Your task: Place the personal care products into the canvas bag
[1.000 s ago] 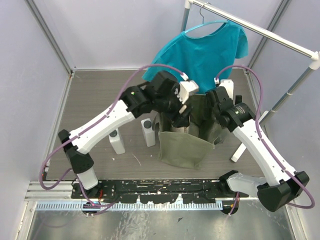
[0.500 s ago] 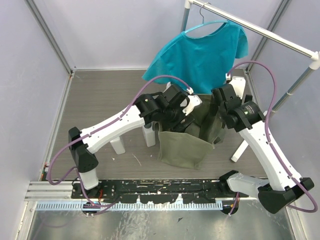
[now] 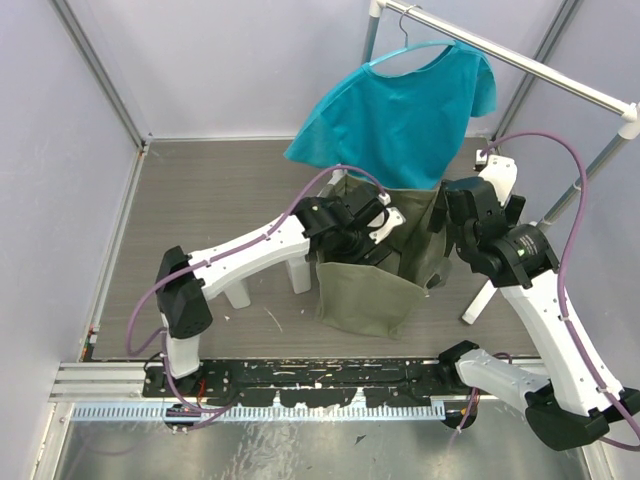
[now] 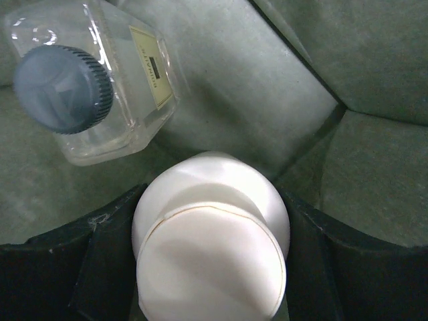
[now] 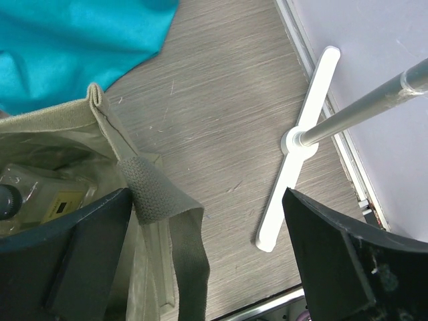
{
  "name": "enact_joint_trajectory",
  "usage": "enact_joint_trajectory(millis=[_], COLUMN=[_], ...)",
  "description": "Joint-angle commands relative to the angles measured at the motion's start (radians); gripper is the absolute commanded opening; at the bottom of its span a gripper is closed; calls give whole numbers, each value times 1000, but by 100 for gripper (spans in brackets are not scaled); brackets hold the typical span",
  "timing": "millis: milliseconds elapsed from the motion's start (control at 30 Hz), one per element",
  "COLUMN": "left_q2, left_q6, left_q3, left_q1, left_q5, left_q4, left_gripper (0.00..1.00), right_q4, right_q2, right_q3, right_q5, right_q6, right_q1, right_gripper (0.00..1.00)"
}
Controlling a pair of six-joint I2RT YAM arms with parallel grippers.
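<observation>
Left claw (image 4: pixel 210 264) is down inside the canvas bag (image 3: pixel 365 298), clenched on the cream bottle (image 4: pixel 208 234). The clear bottle (image 4: pixel 110 93) already lies in the bag beside it. Right claw (image 5: pixel 200 251) gapes empty over the bag handle (image 5: pixel 167 217). Two white bottles (image 3: pixel 297 276) are left on the surface (image 3: pixel 200 190), so it looks roughly halfway.

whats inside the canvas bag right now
Inside the canvas bag a clear bottle with a dark cap lies at the bottom, and a cream bottle is gripped by the left gripper. That bottle and gripper hide the bag floor beneath them.
</observation>
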Motion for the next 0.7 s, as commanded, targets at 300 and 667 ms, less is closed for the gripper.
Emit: enact_joint_trajectory(millis=[300,667], left_q2=[20,35], left_q6=[-60,-89], left_q3=[-106,-196], left_q1=[-4,-5], left_q5=[58,98], left_q4=[45,73], left_gripper=[0,29], right_q4=[6,5], right_q2=[-1,5], right_q3=[10,-2], right_q5=[45,38], right_q6=[-20,-34], right_q1=[-3,-3], right_gripper=[100,100])
